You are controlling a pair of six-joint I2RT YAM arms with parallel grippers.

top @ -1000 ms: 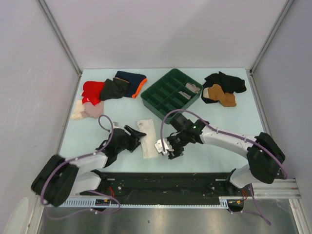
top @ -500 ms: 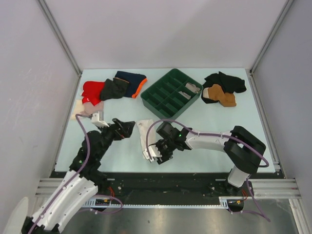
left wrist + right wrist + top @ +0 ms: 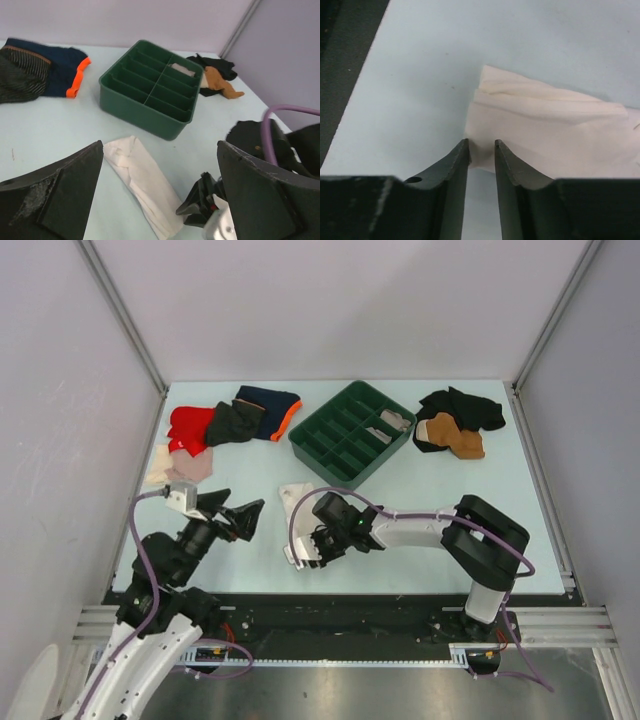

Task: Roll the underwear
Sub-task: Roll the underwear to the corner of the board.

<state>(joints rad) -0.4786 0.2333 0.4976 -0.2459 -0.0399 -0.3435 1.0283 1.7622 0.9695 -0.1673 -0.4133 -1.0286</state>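
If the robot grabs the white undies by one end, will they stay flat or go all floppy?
Probably floppy: the underwear lies in soft folds and creases on the table. It looks thin, so likely light. The right gripper pinches only one corner, so the rest would likely droop or drag.

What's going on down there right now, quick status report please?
Left gripper open wide, holding nothing, off the cloth. Right gripper nearly closed at the near end of the white underwear, which lies flat, unrolled. Nothing in the way.

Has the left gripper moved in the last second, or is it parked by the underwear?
Yes. The left gripper has pulled left, away from the underwear and further from the green tray, open and empty.
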